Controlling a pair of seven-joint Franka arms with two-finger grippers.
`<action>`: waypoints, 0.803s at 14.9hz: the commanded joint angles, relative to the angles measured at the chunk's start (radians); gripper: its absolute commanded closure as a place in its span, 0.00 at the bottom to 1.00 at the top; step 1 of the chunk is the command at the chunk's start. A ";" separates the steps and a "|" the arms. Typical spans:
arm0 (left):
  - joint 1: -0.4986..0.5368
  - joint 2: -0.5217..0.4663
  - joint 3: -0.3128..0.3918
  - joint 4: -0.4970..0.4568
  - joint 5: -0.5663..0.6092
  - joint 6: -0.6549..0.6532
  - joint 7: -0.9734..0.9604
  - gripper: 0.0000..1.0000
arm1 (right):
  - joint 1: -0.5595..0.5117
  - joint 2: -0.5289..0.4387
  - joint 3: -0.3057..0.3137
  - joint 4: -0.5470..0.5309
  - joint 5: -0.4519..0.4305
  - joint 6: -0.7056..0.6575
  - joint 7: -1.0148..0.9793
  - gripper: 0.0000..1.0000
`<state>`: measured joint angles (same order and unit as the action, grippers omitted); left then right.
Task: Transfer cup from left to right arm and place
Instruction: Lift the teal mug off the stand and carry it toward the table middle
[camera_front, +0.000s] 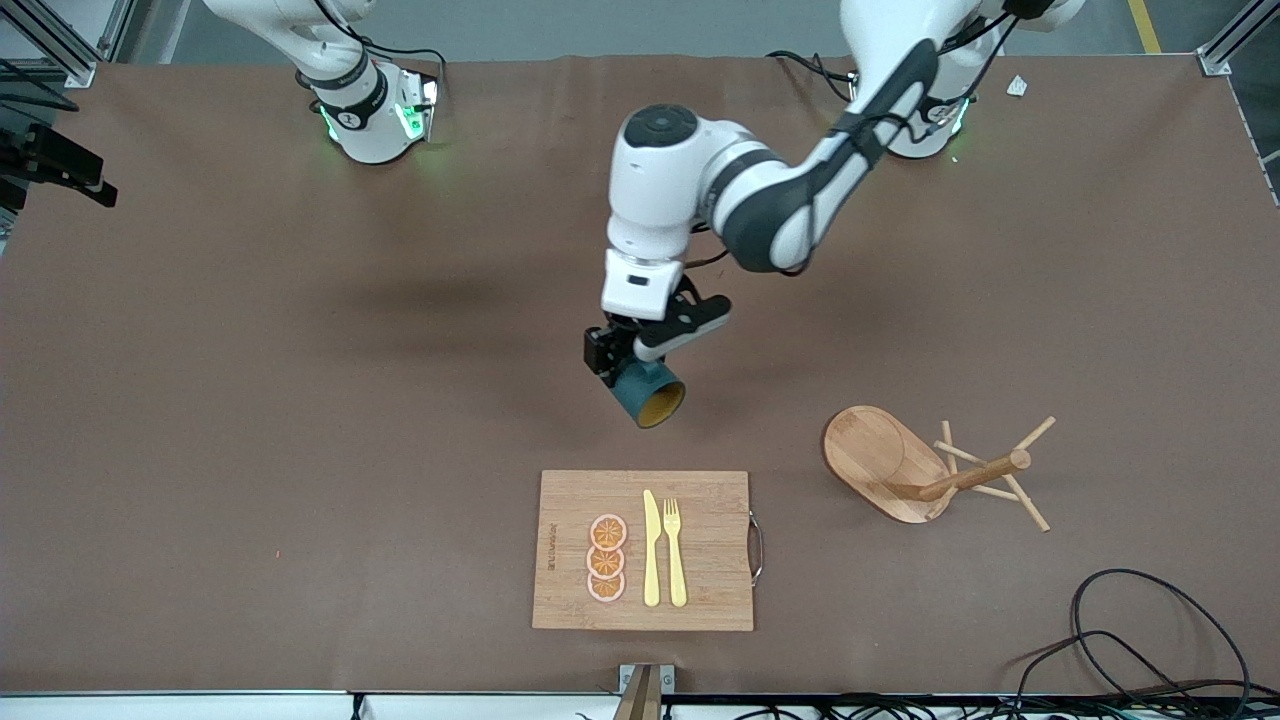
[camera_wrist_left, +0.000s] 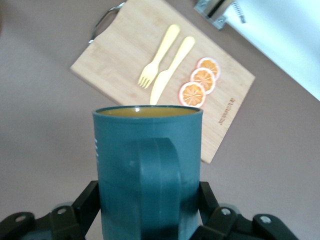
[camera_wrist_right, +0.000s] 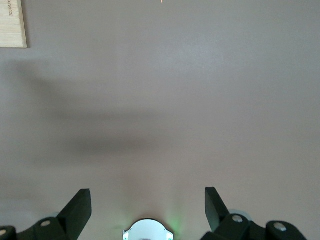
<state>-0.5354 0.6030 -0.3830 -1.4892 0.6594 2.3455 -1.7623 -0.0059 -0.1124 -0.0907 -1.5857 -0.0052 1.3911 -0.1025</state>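
A brown mat covers the table (camera_front: 250, 400), with metal framing at its corners and a loose black cable (camera_front: 1150, 630) at the edge nearest the front camera, toward the left arm's end. A wooden cutting board (camera_front: 700, 580) lies near that edge, carrying three orange slices (camera_front: 607, 558), a yellow knife (camera_front: 651, 550) and a yellow fork (camera_front: 675, 550). A wooden peg rack (camera_front: 920, 470) lies tipped on its side, toward the left arm's end from the board.

The left gripper (camera_front: 625, 365) hangs over bare mat just up-table of the board, its fingers clamped on the cup (camera_front: 648, 392), which is tilted with its yellow mouth toward the front camera.

The left wrist view alone shows the cup's handle (camera_wrist_left: 155, 185) facing the camera and the fingers (camera_wrist_left: 87, 202) pressing both sides. The right gripper (camera_wrist_right: 148, 205) appears at the front view's left edge and in its own wrist view, spread wide and empty over bare mat near its base; that arm waits.
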 joint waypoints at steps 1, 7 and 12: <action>-0.060 0.069 0.012 0.029 0.235 0.028 -0.083 0.47 | -0.014 -0.021 0.003 -0.013 0.004 -0.006 0.006 0.00; -0.144 0.188 0.013 0.070 0.704 0.028 -0.161 0.47 | -0.008 -0.013 0.006 -0.007 0.007 -0.018 0.006 0.00; -0.225 0.274 0.036 0.113 0.923 0.043 -0.163 0.47 | -0.016 0.025 0.005 0.001 0.014 -0.011 -0.006 0.00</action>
<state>-0.7119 0.8373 -0.3766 -1.4295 1.4963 2.3822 -1.9275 -0.0064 -0.1035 -0.0917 -1.5856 -0.0050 1.3801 -0.1023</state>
